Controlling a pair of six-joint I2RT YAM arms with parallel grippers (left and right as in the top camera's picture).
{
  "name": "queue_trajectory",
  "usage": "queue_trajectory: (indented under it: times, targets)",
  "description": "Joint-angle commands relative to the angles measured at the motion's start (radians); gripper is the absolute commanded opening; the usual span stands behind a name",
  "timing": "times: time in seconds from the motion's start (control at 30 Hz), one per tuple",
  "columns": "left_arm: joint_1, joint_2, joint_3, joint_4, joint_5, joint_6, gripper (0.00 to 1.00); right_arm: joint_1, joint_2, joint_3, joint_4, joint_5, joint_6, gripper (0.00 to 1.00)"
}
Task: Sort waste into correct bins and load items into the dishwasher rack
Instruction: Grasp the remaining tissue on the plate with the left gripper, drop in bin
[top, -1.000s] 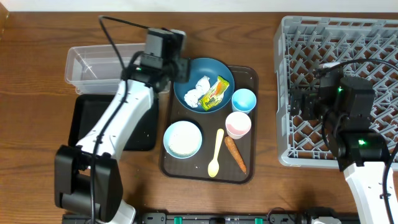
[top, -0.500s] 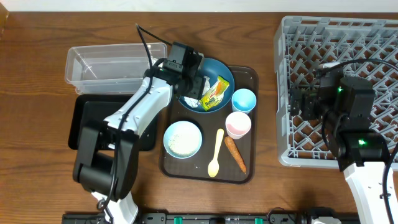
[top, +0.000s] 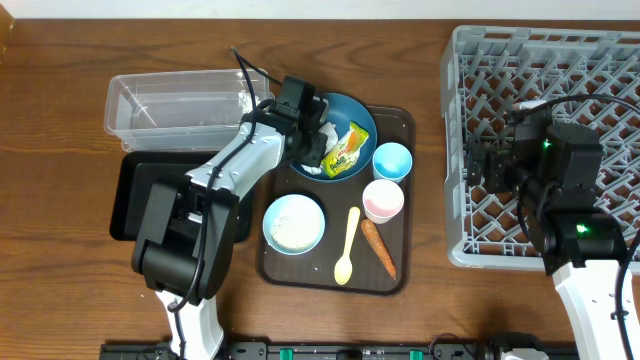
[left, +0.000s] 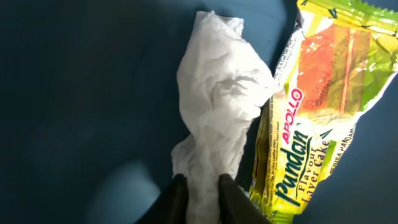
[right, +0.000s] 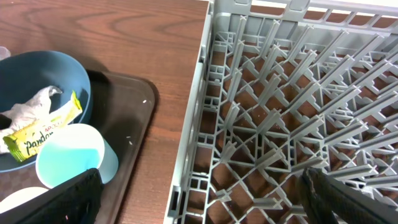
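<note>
A: Where is the crumpled tissue (left: 217, 112)?
B: In the blue dish (left: 74, 93), against the snack wrapper (left: 317, 106); the left gripper (left: 204, 198) pinches its lower end.
A: Handling?
B: Probably featherlight, soft, tearable.

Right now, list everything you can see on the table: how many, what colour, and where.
table: 1, brown wood, under everything
dishwasher rack: 1, light grey, right
serving tray: 1, dark brown, centre
tub: 1, clear, far left
black tray: 1, black, nearer than the tub
dish: 1, dark blue, serving tray's far left corner
tissue: 1, white, in the dish
snack wrapper: 1, yellow-green, in the dish
light blue cup: 1, serving tray
pink-white cup: 1, serving tray
bowl: 1, white, serving tray
spoon: 1, pale yellow, serving tray
carrot: 1, orange, beside the spoon
left gripper: shut on the tissue
right gripper: open, over the rack's left side
</note>
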Motion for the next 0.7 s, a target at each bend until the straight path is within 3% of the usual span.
queue_trajectory:
  times: [0.0, 0.43, 0.67]
  targets:
    - [0.002, -0.017, 0.005, 0.008, 0.005, 0.009, 0.1, 0.004, 0.006, 0.022, -0.003, -0.007, 0.006, 0.99]
    - [0.153, -0.32, 0.053, 0.042, -0.134, 0.009, 0.06, 0.004, 0.006, 0.022, -0.001, -0.006, 0.005, 0.99]
    - [0.308, -0.33, 0.05, 0.044, -0.134, 0.009, 0.07, 0.004, 0.006, 0.022, -0.002, -0.007, 0.006, 0.99]
